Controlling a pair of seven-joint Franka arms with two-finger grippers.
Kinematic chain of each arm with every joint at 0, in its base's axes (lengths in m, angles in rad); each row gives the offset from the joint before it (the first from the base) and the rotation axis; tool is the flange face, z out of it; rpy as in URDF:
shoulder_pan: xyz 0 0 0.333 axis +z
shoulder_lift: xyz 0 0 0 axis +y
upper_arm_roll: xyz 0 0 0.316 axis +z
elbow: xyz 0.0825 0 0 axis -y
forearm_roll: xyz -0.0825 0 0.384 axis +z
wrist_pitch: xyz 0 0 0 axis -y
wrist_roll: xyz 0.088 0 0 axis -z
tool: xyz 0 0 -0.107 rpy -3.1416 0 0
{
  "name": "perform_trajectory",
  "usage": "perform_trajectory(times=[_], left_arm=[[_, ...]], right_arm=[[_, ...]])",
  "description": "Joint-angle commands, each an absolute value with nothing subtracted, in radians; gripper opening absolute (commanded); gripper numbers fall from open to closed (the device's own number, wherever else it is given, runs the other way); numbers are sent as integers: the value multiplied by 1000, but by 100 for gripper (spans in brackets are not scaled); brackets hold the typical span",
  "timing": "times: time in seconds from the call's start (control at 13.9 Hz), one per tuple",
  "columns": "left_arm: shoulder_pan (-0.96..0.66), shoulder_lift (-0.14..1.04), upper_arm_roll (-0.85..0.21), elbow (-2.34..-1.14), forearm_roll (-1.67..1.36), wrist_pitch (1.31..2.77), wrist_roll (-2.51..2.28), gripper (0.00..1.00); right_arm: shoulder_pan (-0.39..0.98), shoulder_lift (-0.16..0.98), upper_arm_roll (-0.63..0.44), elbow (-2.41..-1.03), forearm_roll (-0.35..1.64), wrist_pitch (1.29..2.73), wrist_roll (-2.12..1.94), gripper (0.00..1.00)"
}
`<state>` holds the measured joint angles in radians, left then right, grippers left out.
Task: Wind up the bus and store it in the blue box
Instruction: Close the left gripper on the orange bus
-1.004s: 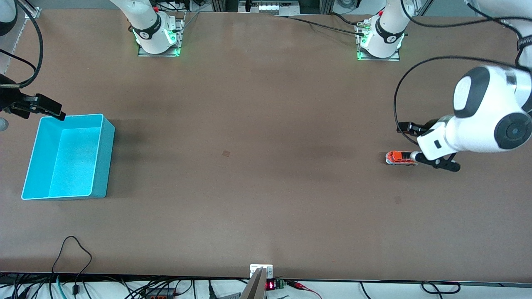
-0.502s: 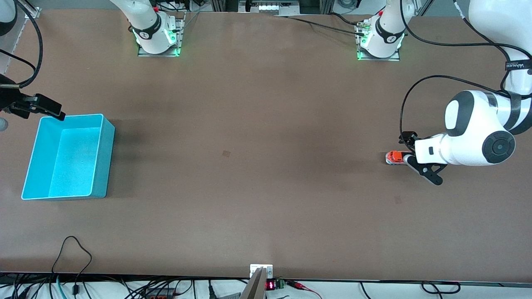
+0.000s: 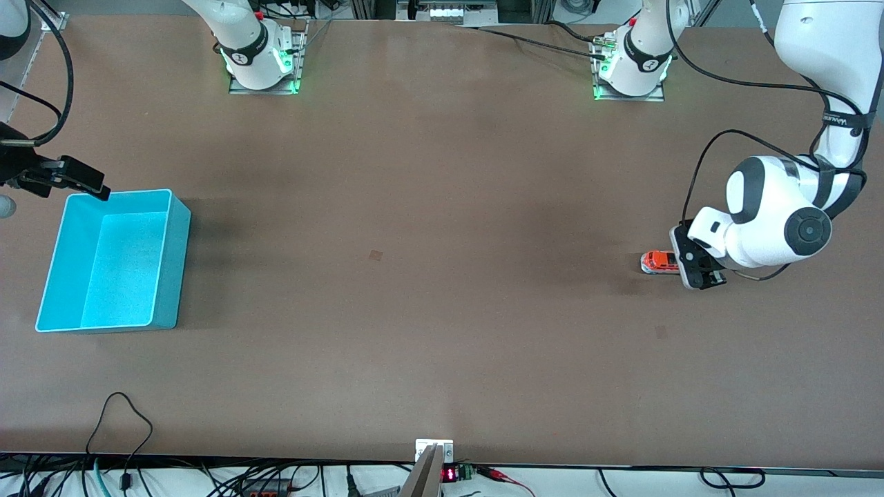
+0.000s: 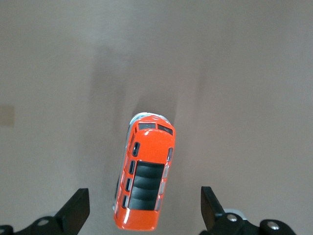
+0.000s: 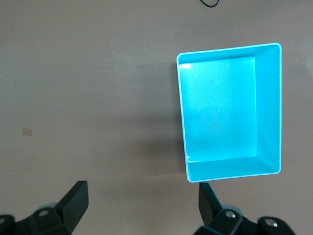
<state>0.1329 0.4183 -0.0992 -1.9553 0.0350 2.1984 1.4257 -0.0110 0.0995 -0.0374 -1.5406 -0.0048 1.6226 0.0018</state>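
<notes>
The bus (image 3: pixel 657 262) sits on the table (image 3: pixel 442 276) toward the left arm's end, with the left gripper (image 4: pixel 146 215) over its rear, fingers spread wide and touching nothing. The right gripper (image 5: pixel 142 210) waits, open too, beside the blue box (image 3: pixel 169 262) at the right arm's end.

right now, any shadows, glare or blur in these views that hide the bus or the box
Front view: the left gripper and its wrist cover one end of the bus, with a soft shadow on the table around it. Left wrist view: the bus is sharp, with a faint shadow beside it. Right wrist view: the blue box shows evenly lit and casts a dark shadow alongside.
</notes>
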Motion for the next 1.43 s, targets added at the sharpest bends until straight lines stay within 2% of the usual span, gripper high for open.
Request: perform_trajectory(times=[0.0, 0.29, 1.0, 1.29, 1.36], left_arm=[[137, 399, -106, -1985, 44, 2275, 1587, 100], [156, 397, -106, -2083, 44, 2400, 1640, 100], [178, 436, -106, -2134, 40, 2537, 1634, 100], [178, 442, -106, -2138, 40, 2539, 1632, 90], [178, 446, -106, -2137, 38, 2539, 1632, 83]], right_arm=[[-15, 103, -34, -1523, 11, 1609, 2, 100], [-15, 103, -34, -1525, 11, 1608, 3, 100], [-17, 104, -34, -1525, 12, 1600, 3, 100], [-14, 121, -34, -1529, 11, 1571, -2, 100], [-15, 129, -34, -1526, 11, 1527, -2, 100]])
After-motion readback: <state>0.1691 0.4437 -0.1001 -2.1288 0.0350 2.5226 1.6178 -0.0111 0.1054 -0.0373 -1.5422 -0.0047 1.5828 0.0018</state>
